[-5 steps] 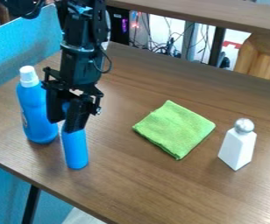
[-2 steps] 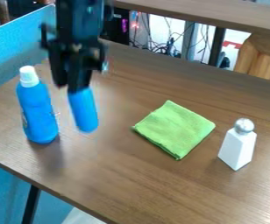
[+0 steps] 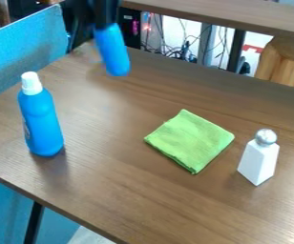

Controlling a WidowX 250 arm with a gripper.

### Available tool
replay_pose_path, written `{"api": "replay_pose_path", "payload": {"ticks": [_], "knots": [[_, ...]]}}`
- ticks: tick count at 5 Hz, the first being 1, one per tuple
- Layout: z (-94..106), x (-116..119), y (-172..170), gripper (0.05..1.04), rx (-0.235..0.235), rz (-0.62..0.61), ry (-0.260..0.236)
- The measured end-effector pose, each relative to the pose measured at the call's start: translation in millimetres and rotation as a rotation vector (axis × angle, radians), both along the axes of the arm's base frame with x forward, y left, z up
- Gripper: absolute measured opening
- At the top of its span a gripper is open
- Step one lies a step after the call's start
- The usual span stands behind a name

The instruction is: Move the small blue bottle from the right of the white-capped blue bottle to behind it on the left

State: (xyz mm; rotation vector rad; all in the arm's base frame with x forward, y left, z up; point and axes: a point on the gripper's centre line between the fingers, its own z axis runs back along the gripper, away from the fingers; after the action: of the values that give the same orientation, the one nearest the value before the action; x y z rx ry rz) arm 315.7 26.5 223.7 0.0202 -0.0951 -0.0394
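While the end effector [image 3: 106, 23] grips the blue cylinder [image 3: 114, 55] aloft, left of the cloth [image 3: 190, 141] as seen from the camera, we should align it vertically, lower slowly, and release only when its base seats flat on the worktop [image 3: 175, 205].

Bright, diffuse light leaves pale glare on the tabletop [image 3: 283, 209] and soft shadows.

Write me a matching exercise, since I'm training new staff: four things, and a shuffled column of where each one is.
1. green cloth
2. blue bottle
3. white container with silver top
4. blue cylinder

A. standing at the view's right
B. held up in the gripper
C. lying flat
D. standing at the view's left

Pairs: 1-C; 2-D; 3-A; 4-B
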Motion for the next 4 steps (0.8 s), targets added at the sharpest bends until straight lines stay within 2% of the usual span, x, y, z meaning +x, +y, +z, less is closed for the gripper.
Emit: {"api": "replay_pose_path", "payload": {"ticks": [1,2,4], "knots": [[10.1,7,29,0.370,0.014,0.074,-0.018],[0.9,11,63,0.370,0.030,0.166,0.047],[-23.7,24,113,0.370,0.015,0.271,0.162]]}}
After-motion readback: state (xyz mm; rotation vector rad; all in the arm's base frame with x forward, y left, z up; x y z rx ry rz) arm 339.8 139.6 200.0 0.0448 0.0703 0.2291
